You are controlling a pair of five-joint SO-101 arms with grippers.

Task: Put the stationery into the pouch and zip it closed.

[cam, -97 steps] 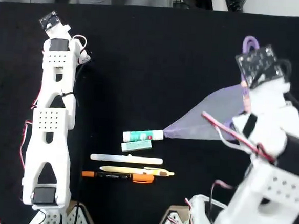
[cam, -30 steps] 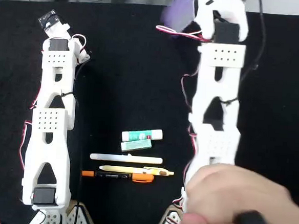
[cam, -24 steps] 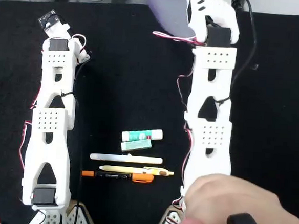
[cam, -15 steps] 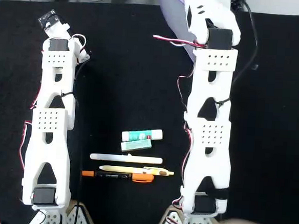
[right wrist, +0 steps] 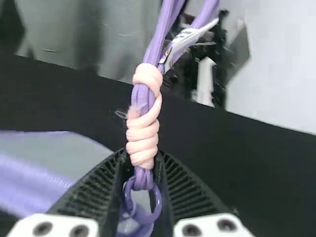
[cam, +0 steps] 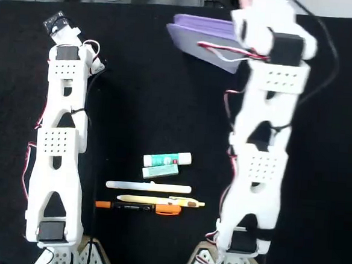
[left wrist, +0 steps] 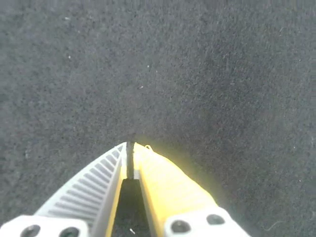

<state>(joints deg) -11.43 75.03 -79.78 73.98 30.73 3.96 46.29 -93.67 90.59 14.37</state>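
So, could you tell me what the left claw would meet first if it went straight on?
Probably only the black tablecloth: the left claw, shut, points at bare cloth with nothing in between, though how near the cloth lies is hard to judge.

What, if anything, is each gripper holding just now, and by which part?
The right gripper is shut on the zip cord of the purple pouch, gripping it at the pink knot. The left gripper is shut, holding nothing.
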